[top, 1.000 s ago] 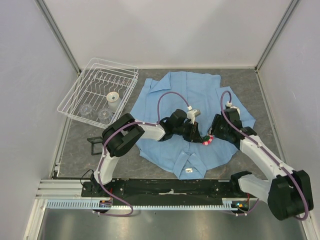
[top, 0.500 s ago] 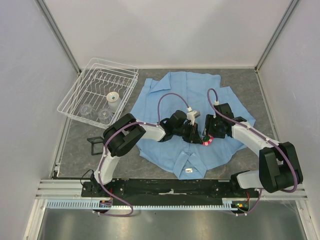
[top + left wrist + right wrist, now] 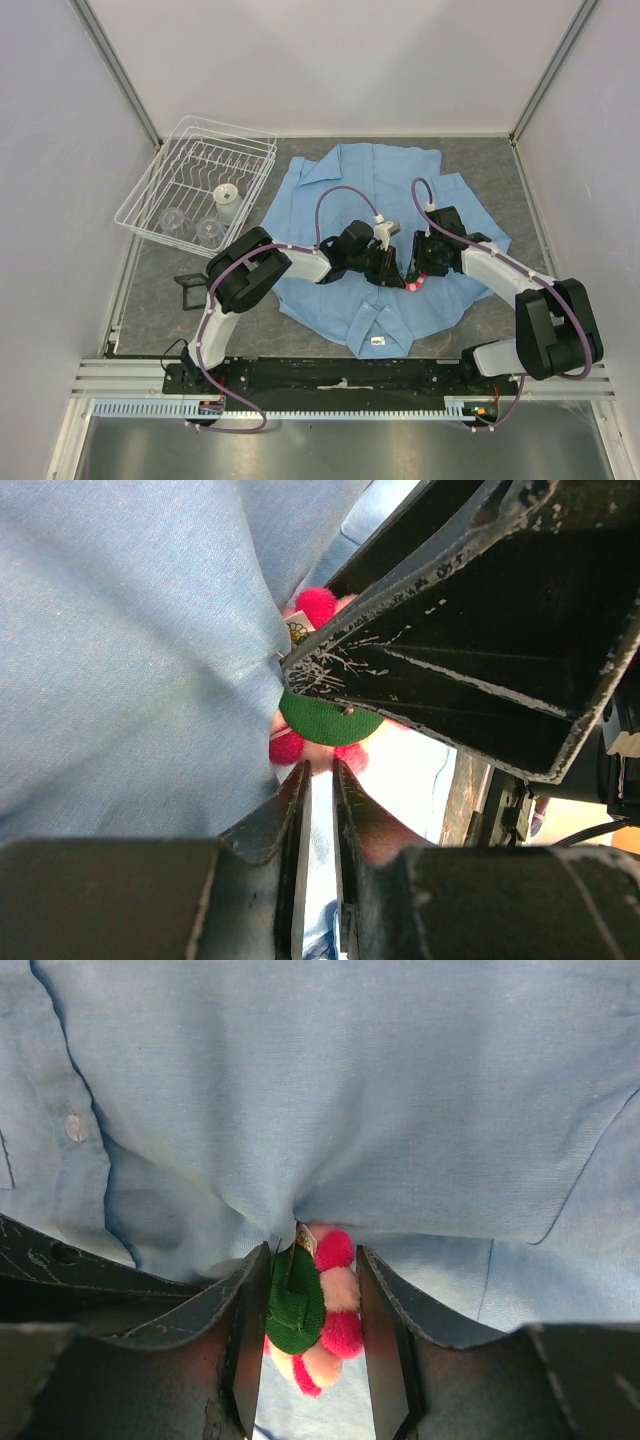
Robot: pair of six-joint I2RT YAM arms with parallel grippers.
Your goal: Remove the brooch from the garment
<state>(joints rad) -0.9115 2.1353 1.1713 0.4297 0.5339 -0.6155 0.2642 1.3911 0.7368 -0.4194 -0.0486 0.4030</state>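
The top view looks down from high behind; both wrist views, very near, share the pink-red flower-shaped brooch (image 3: 335, 1290).

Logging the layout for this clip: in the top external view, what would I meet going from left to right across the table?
In order: wire dish rack → left gripper → brooch → right arm's elbow. The garment spans the middle, so it is left out.

White wire dish rack (image 3: 150, 170) at upper left of the overhead view, standing on a grey mottled table (image 3: 160, 268). Inside, one clear glass (image 3: 172, 218) beside another clear glass (image 3: 208, 231), a small white cup (image 3: 226, 195) just behind. A small black object (image 3: 187, 290), too small to identify, lies below the rack
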